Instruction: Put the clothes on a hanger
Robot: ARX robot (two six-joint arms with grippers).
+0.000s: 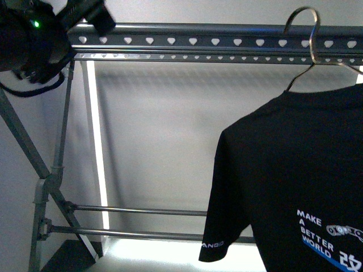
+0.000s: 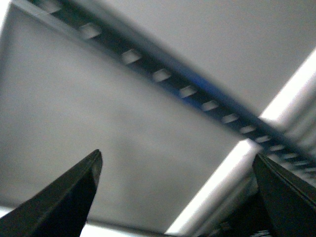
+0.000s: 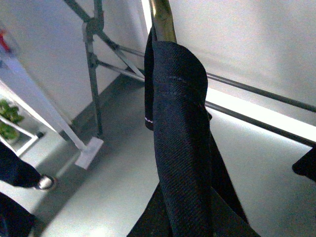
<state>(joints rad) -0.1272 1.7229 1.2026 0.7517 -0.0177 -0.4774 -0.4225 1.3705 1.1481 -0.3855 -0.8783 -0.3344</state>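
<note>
The rack (image 1: 41, 226) fills the front view, its top rail (image 1: 181, 31) running level from left to right and punched with heart-shaped holes. The T-shirt (image 1: 295, 164) is seen at the right end, hung from a wire hanger whose hook (image 1: 304, 8) rises above the rail and crosses in front of it. Whether the hook is seated over the rail cannot be told from here. That is the relation on which the next move is judged to turn: hook against rail, crosswise to the rail's long axis.

The left arm (image 1: 34, 39) is raised at the far left end of the rail, well apart from the shirt, so the right arm's side is the nearer one.

The left gripper (image 2: 177, 155) is shown in its wrist view, its fingers spread wide with nothing between them and the blurred rail beyond. The right wrist view gives what the front view lacks: the shirt's fabric (image 3: 180, 123) close up and draped from a shiny metal stub (image 3: 163, 19). The right gripper itself is not made out, so its state cannot be told.
</note>
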